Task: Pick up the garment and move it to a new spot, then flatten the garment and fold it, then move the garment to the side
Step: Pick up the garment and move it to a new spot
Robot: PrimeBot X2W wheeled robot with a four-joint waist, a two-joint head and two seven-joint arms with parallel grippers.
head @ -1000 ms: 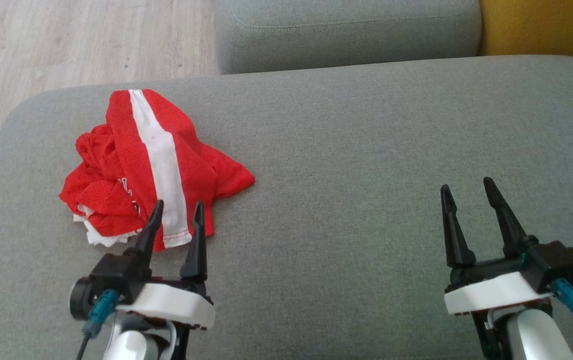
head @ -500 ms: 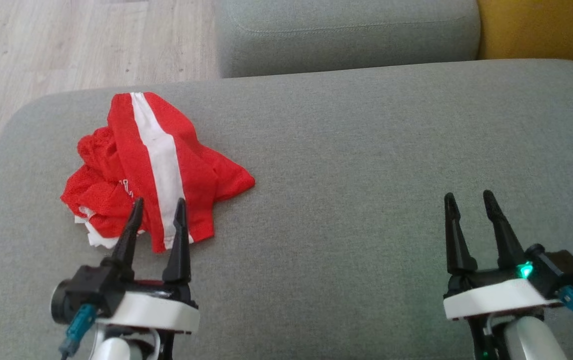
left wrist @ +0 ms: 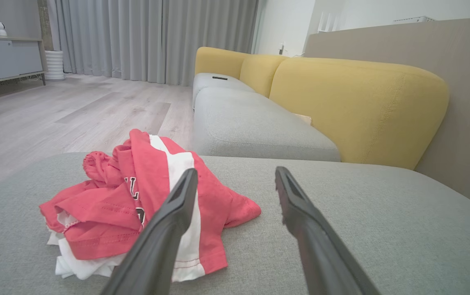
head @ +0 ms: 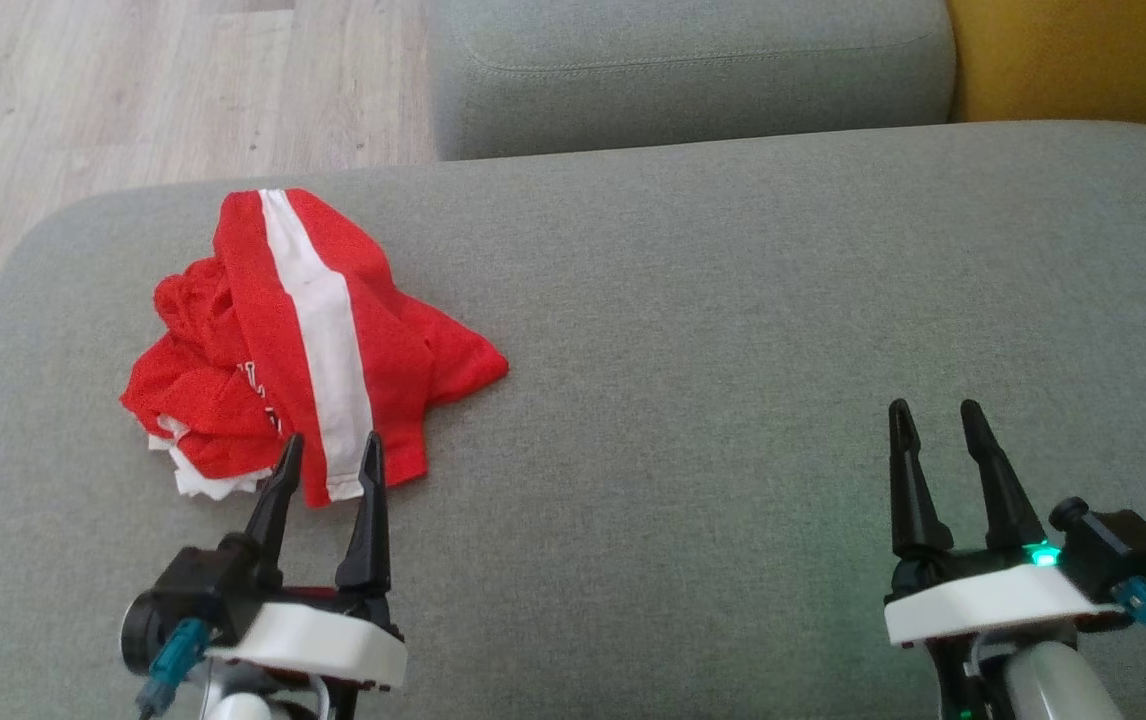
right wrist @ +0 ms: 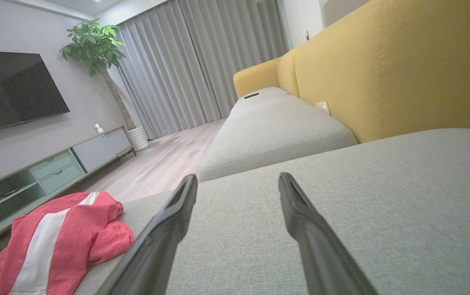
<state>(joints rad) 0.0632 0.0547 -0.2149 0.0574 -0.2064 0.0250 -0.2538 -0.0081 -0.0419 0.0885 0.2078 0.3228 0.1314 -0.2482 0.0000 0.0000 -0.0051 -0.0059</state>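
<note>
At the far left, pale wood floor (head: 133,80) borders a grey sofa seat (head: 683,350) that spans the head view. On the left part of that seat lies the garment (head: 303,340), a crumpled red piece with some white cloth showing under its near-left edge. One broad white stripe (head: 318,340) runs through it from its far edge down to its near hem. That stripe marks its long axis, which points roughly away from me and leans slightly left at the far end. My left gripper (head: 332,440) sits just at the near hem, open and holding nothing, its two dark fingers straddling the foot of the stripe. I cannot tell whether the tips touch the cloth. In the left wrist view the garment (left wrist: 136,200) lies ahead and mostly to the left of my line of reach, with one finger crossing in front of the stripe. Further right is bare grey seat, and then my right gripper (head: 933,406), also open and empty, well apart from the garment. From that wrist the garment (right wrist: 62,241) shows only at the far left. I judge the left arm the one to make the pick-up, with a short reach forward and slightly left. At the top right is a yellow backrest (head: 1083,60).
</note>
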